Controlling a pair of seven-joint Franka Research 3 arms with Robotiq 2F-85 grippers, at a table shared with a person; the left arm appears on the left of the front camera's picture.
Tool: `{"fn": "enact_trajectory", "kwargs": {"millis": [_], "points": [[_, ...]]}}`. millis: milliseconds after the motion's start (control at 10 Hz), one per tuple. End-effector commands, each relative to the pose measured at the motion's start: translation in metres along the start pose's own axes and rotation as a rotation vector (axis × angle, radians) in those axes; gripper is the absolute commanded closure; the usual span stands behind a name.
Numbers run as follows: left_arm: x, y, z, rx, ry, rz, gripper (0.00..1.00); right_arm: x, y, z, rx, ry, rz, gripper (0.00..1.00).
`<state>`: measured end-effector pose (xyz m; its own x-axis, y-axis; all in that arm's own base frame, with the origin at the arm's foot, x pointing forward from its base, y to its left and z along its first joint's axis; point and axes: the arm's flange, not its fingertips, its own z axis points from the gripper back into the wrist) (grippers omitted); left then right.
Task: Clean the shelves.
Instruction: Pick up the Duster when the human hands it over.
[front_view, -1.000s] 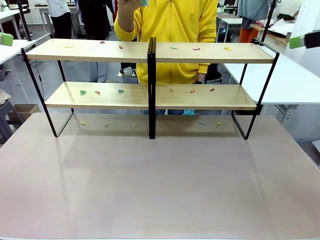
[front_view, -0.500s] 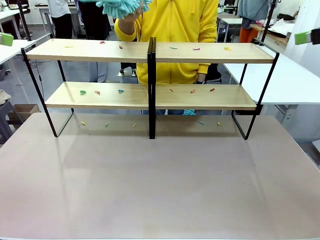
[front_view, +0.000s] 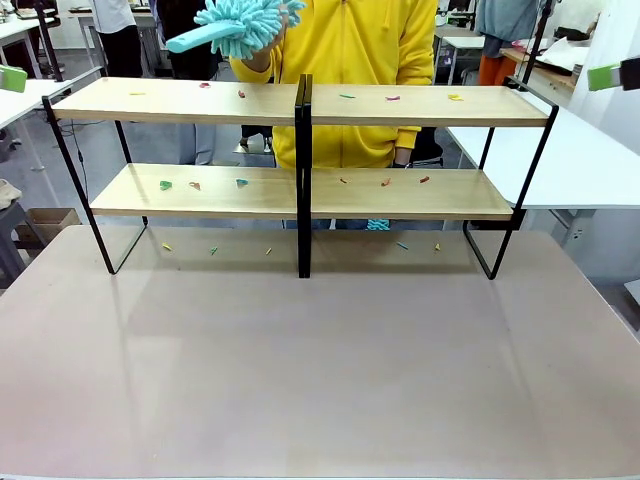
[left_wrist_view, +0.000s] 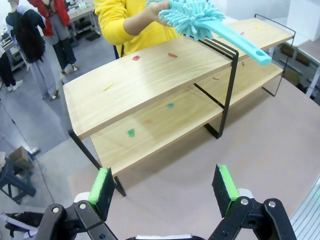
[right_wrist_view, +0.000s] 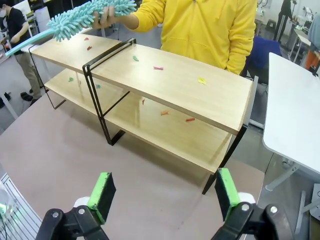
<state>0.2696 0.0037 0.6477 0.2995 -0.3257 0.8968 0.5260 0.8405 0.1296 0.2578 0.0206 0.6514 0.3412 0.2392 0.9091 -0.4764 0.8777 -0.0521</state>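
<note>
My left tool (left_wrist_view: 163, 186) stands released, jaws wide with nothing between the green pads, hanging above the tabletop (front_view: 320, 380) off the left end of the shelves (front_view: 170, 100). My right tool (right_wrist_view: 163, 192) is equally slack and empty, up off the right end of the shelves.

The shelves stand across the far half of the tabletop, two light wood boards on a thin black frame with a centre post. Coloured scraps (front_view: 392, 98) lie strewn on the upper board, on the lower board and on the tabletop under the shelves.

Behind the shelves, above the left half of the upper board, the person's hand (left_wrist_view: 159, 12) holds a turquoise fluffy duster (front_view: 240, 22) by its head, handle jutting out toward the left end.

I judge the cleaning not yet begun, and a handover to my left tool the likely next step.

What worries me:
- Closing on the fluff rather than the handle, which would give a soft grip that twists or slips.
- Reaching in close to the person's fingers, because the hand sits right at the head.
- Clipping the frame or upper board on the way over and shoving the light rack.
- Sweeping against the centre post and scattering scraps off the shelves.
</note>
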Motion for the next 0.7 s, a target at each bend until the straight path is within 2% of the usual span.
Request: {"fn": "enact_trajectory", "kwargs": {"millis": [0, 200, 300, 400, 500, 600], "points": [[0.000, 0.000, 0.000, 0.000, 0.000, 0.000, 0.00, 0.000, -0.001, -0.002, 0.008, -0.004, -0.005, 0.00], [0.022, 0.003, -0.006, -0.237, 0.043, 0.095, 0.00, 0.000, -0.001, -0.002, 0.008, -0.004, -0.005, 0.00], [0.036, 0.014, -0.015, -0.449, 0.139, 0.355, 0.00, 0.000, -0.001, -0.002, 0.008, -0.004, -0.005, 0.00], [0.056, 0.025, -0.033, -0.602, 0.199, 0.500, 0.00, 0.000, -0.001, -0.002, 0.008, -0.004, -0.005, 0.00], [0.077, 0.030, -0.060, -0.608, 0.192, 0.725, 0.00, 0.000, -0.001, -0.002, 0.008, -0.004, -0.005, 0.00], [0.089, 0.028, -0.094, -0.747, 0.293, 0.844, 0.00, 0.000, -0.001, -0.002, 0.008, -0.004, -0.005, 0.00]]}}
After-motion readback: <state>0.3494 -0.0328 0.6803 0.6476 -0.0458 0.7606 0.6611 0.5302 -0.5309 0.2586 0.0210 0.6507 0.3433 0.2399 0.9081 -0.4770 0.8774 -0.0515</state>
